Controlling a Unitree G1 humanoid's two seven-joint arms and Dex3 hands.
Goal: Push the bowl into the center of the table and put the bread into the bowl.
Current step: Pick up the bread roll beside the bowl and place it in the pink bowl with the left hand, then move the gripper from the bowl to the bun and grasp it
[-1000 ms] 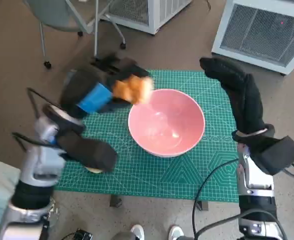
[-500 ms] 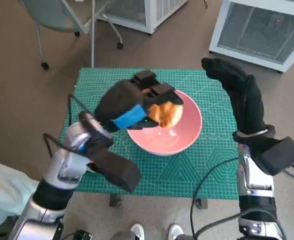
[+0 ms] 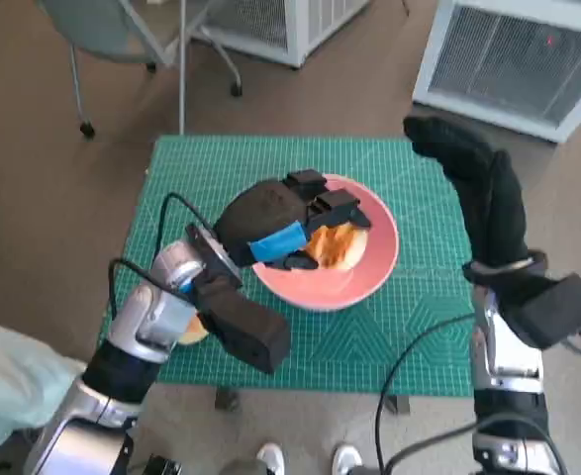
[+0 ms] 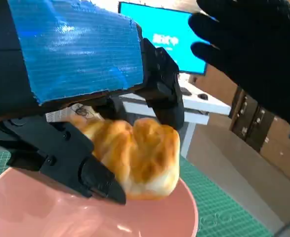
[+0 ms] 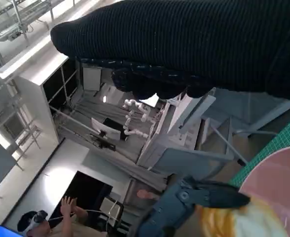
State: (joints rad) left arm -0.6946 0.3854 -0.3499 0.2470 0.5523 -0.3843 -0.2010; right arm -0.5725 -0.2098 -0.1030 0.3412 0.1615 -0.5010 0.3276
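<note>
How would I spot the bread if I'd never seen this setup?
Find the green mat on the small table, then the pink bowl at its middle. The bread is the golden-brown lump the left hand holds over it.

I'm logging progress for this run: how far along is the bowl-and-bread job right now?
Done: the pink bowl sits near the middle of the green cutting mat. In hand: the left hand grips the bread over the bowl, its fingers around it. Left: letting the bread go into the bowl. The right hand hangs open past the table's edge.
</note>
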